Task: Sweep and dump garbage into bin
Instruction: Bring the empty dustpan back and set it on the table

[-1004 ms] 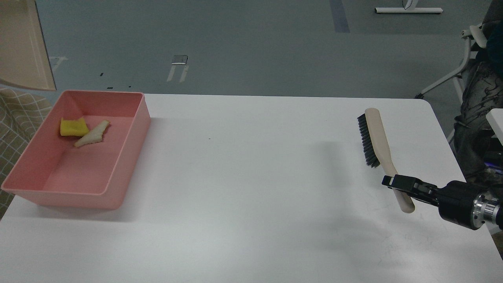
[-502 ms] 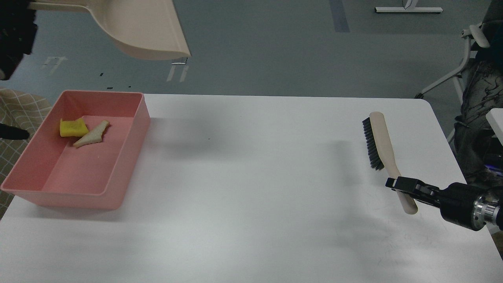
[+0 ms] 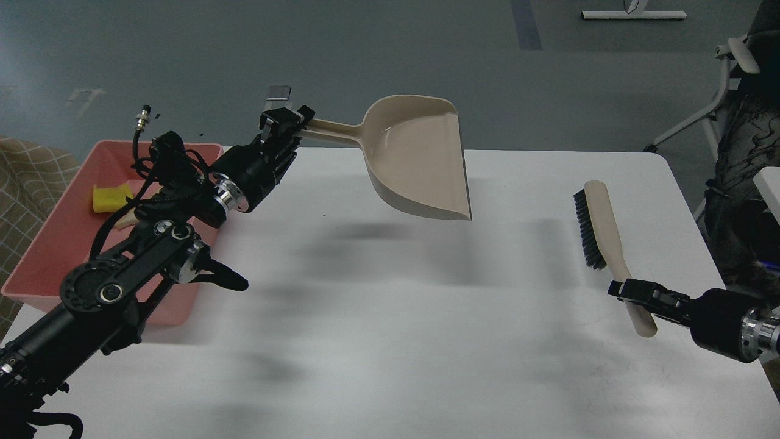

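Note:
The salmon-pink bin (image 3: pixel 42 244) stands at the table's left edge, partly behind my left arm. In it lies the yellow sponge piece (image 3: pixel 109 198); only a tip of the pale beige strip (image 3: pixel 124 219) shows behind the arm. My left gripper (image 3: pixel 286 125) is shut on the handle of the beige dustpan (image 3: pixel 420 161), which hangs empty in the air above the table's far middle, its mouth facing down and right. My right gripper (image 3: pixel 627 291) is shut on the handle of the beige, black-bristled brush (image 3: pixel 600 222), which is held just above the table near its right side.
The white table (image 3: pixel 390 341) fills the view. A patterned cloth (image 3: pixel 24 177) lies beyond its left edge. A white metal frame (image 3: pixel 719 97) and dark clutter stand off the right edge. Grey floor lies behind.
My left arm has swung in from the upper left, bringing the dustpan from above the bin to over the table's far middle. The brush and right gripper have shifted slightly right and nearer.

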### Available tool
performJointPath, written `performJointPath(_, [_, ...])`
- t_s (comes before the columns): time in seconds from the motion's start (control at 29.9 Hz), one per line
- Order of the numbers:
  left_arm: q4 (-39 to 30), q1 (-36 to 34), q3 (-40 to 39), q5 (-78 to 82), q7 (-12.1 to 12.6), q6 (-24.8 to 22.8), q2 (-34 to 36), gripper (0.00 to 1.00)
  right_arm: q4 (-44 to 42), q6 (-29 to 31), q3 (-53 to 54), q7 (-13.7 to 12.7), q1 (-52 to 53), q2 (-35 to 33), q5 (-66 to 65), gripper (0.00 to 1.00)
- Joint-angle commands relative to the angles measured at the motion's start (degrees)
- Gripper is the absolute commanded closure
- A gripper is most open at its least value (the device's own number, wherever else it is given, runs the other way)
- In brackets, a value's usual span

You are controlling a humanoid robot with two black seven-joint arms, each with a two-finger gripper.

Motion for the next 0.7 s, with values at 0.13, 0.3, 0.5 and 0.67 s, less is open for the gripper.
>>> performJointPath(0.13, [0.54,4.32,3.87,1.48,-2.90,3.28,-0.61,1.00,0.00,-0.01,0.07,-0.01,-0.45,0.00,0.01,1.00])
performJointPath(0.3, [1.41,8.19,3.96,7.10,-5.19,3.81,-0.79,1.00,0.00,-0.01,0.07,-0.01,-0.45,1.05,0.01,1.00])
performJointPath(0.5, [3.79,8.63,3.96,7.46,-6.07,5.48,-1.58,1.00,0.00,-0.01,-0.02,-0.01,-0.53,1.14,0.01,1.00])
performJointPath(0.67, [4.76,8.63,4.14,7.46,-6.42,5.66,-2.11,1.00,0.00,-0.01,-0.02,-0.01,-0.53,1.23,0.01,1.00])
